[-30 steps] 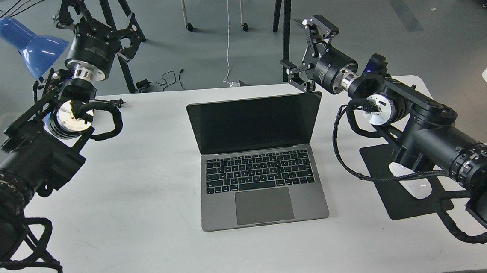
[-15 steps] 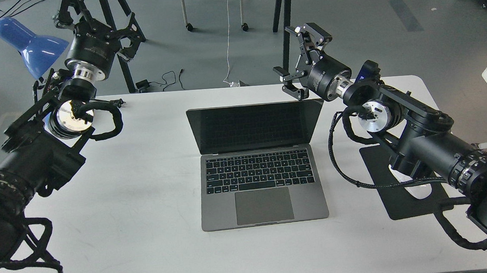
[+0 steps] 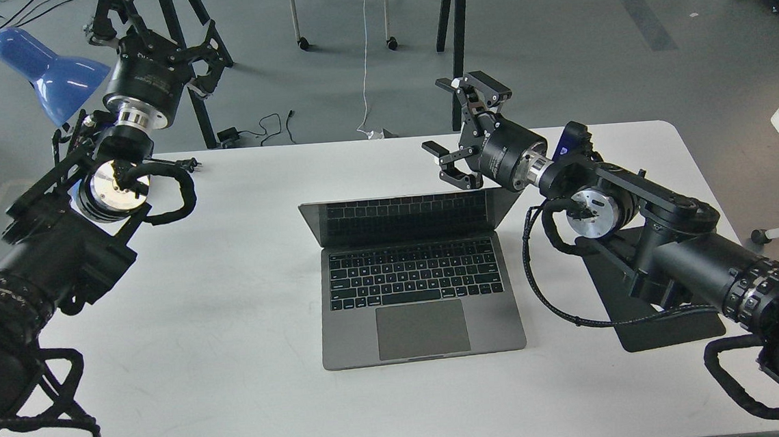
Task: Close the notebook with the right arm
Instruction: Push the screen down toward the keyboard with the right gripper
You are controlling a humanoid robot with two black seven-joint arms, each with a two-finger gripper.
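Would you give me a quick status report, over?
Right gripper open behind the lid. Left gripper raised, idle. Notebook half closed. Nothing in the way.

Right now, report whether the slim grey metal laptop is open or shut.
Partly open: the slim grey metal laptop has its lid tilted forward over the uncovered keyboard, whose keys reflect in the screen.

A space-grey notebook [image 3: 414,282] with black keys is seen on a white table [image 3: 235,366]. A black mouse pad [image 3: 664,326] is shown at right, and a blue lamp shade [image 3: 43,68] at upper left.
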